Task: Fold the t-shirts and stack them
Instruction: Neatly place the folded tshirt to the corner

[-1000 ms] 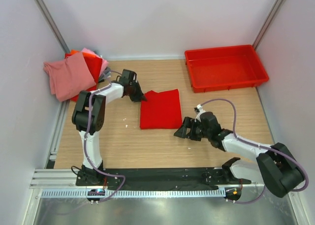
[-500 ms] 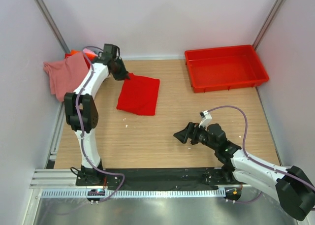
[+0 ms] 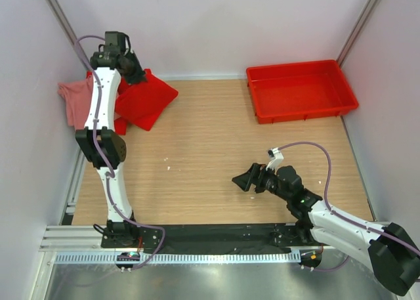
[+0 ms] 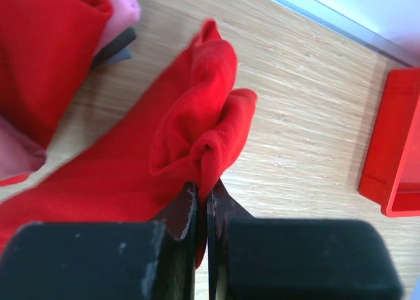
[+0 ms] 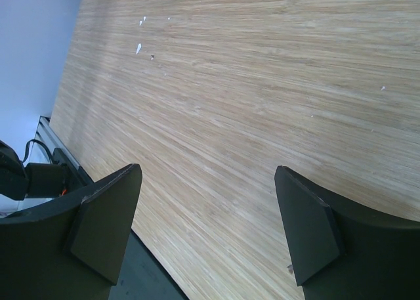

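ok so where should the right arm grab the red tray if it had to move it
Probably the near long wall of the red tray, coming straight down with one finger inside and one outside. It is open-topped with thin upright walls, and that wall faces the right gripper, which stands open and empty.

The stack of folded t-shirts (image 3: 72,102) at the far left corner of the table (image 3: 216,149) is mostly hidden by the left arm (image 3: 100,103) and the red t-shirt (image 3: 147,96); the left wrist view crops the red tray (image 4: 399,142).
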